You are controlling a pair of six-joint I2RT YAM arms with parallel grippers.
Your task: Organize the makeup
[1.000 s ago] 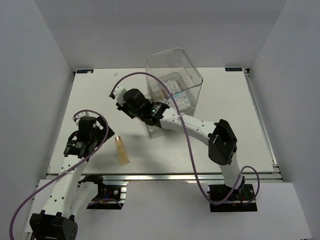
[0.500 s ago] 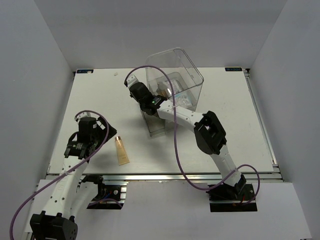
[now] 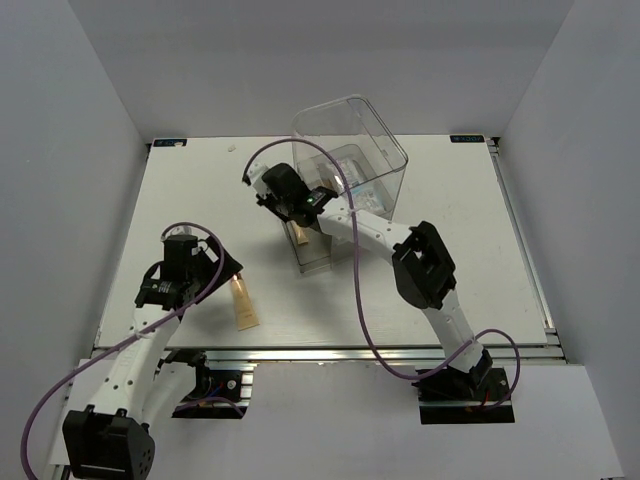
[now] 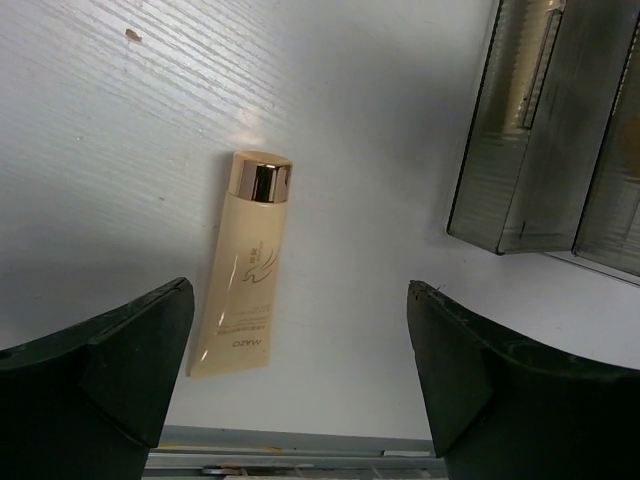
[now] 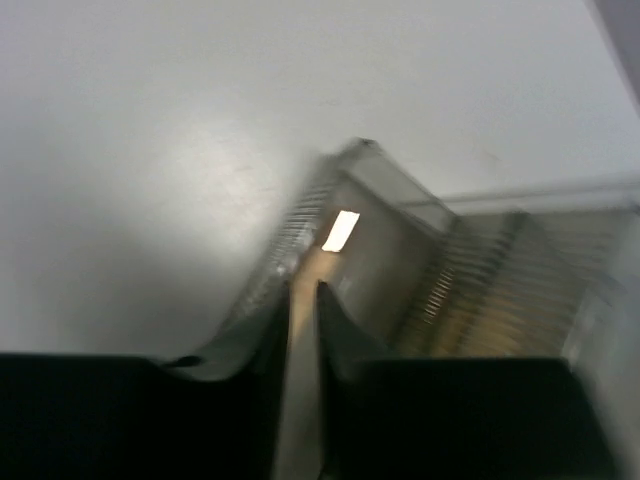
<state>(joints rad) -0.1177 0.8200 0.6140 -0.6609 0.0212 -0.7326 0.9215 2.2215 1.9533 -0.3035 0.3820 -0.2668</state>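
— What's nearest us?

— Our left gripper (image 4: 298, 335) hangs over the table (image 4: 120, 120) with its jaws wide apart. A tube (image 4: 245, 265) lies flat just ahead of the gap, closer to the left finger, with its gold cap pointing away.

— How do we take it cleanly?

— We'd shift left and forward until the tube's body sits between the fingers. The jaws already close across its width, so we'd come down on the middle and squeeze gently. The flat end looks too thin to hold.

— And farther out?

— Our right gripper (image 5: 302, 300) is clamped on a second tube (image 5: 297, 400), which pokes forward from the tips toward the box (image 5: 390, 240) just beyond. That view is blurred, so we can't tell whether the tube's end is inside a compartment.

— Then we'd release only once it's clearly over the opening.
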